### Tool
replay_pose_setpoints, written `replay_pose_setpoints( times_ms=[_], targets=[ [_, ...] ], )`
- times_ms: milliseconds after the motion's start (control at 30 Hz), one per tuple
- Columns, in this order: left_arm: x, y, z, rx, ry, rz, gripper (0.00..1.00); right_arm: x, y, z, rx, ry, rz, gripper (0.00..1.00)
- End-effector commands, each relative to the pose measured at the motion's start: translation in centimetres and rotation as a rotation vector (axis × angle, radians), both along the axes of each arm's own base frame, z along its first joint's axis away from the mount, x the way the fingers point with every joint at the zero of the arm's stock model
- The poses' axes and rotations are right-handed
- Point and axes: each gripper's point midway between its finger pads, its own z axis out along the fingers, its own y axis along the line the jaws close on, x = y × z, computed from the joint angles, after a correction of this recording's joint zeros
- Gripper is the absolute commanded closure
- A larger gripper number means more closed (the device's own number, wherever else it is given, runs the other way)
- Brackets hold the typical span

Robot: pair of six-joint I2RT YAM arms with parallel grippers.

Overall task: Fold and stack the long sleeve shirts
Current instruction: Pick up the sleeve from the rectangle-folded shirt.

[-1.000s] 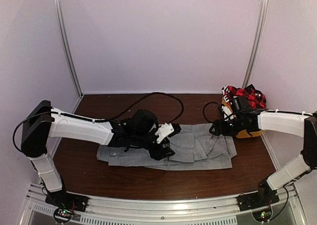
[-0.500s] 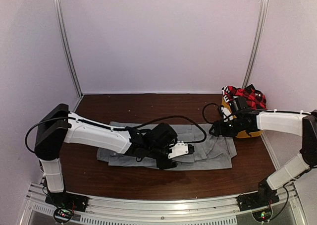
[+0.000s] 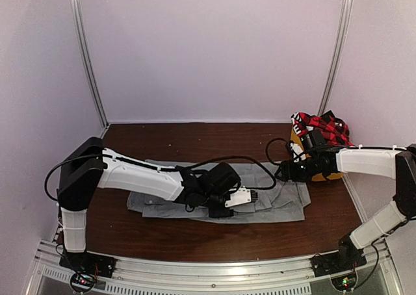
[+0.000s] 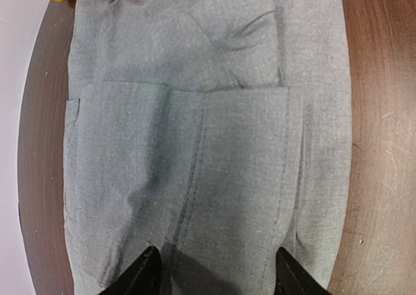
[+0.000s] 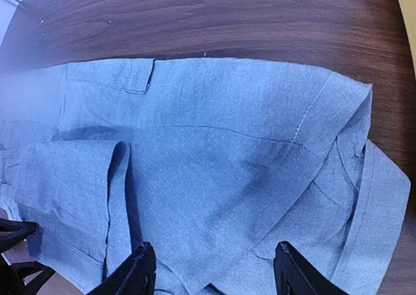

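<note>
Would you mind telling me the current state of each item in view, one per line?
grey shirt, lying flat, sides folded in, not yet stacked.
plaid shirt, bunched up in the yellow tub, unfolded.
yellow tub, holding the plaid shirt.
left tool, open over the grey shirt, holding nothing.
right tool, open over the grey shirt's end, holding nothing.
</note>
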Motion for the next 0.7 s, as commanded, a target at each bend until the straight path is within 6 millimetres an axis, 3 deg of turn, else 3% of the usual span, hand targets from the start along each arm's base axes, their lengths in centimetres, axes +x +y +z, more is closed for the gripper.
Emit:
replay_pose_setpoints(
  times_ms=[0, 100, 400, 533, 667],
  targets=[
    [0.5, -0.7, 0.6, -0.002, -0.034, 0.003, 0.45, 0.2, -0.5, -0.1, -0.011, -0.015, -0.012, 0.36],
    [0.5, -0.9, 0.8, -0.010, -0.031, 0.003, 0.54, 0.1, -0.5, -0.3, -0.009, -0.012, -0.011, 0.36],
    [0.6, -1.5, 2.0, -0.052, -0.019, 0.016, 1.00, 0.0, -0.7, -0.3, -0.010, -0.009, -0.014, 0.37],
    [0.8, -1.9, 3.4, -0.105, 0.019, 0.027, 1.00, 0.1, -1.0, 0.0, -0.016, -0.016, -0.023, 0.36],
    [1.9, -2.1, 6.9, -0.232, 0.116, 0.064, 1.00, 0.3, -1.9, 0.9, -0.020, -0.029, -0.052, 0.36]
  ],
)
